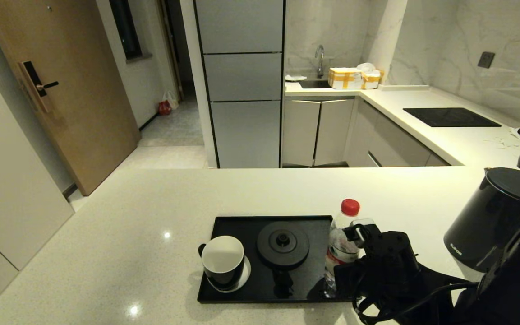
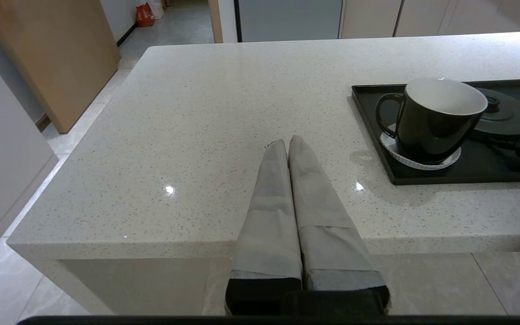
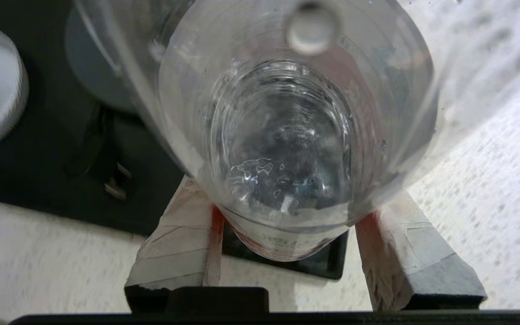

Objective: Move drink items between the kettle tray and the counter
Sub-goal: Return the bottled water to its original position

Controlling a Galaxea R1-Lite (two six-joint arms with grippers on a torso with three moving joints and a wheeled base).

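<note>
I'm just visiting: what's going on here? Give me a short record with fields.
Setting: kitchen counter
Tray: holds a mug on a white coaster, and an empty round kettle base
Kettle: on the counter, right of the tray
Right gripper: clamped around a red-capped water bottle at the tray's right edge
Left gripper: shut, empty, at the counter's near edge
</note>
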